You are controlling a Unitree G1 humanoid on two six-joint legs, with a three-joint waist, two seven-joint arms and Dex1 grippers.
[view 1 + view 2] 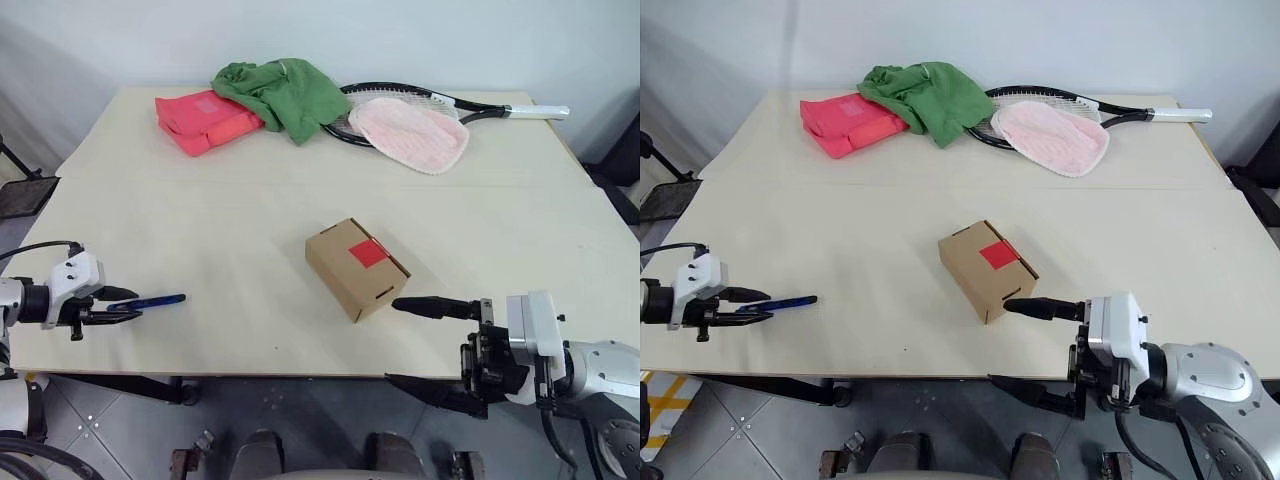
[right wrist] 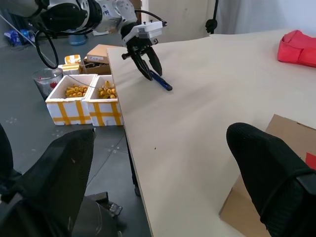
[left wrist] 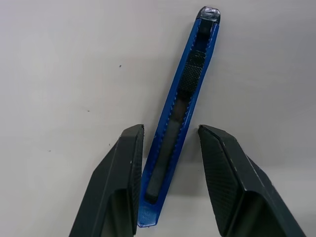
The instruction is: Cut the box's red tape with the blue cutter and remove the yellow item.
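The left gripper (image 1: 118, 305) is low over the near left part of the table, at the end of a white wrist, and it points toward the middle. Its two black fingers (image 3: 121, 182) stand a little apart, one on each side of the slim blue plastic cutter (image 3: 177, 118), not pressed on it. The right gripper (image 1: 425, 345) is at the near right edge, pointing to the left, level. Its black fingers (image 2: 269, 173) are spread wide, one over the table, the other below the edge.
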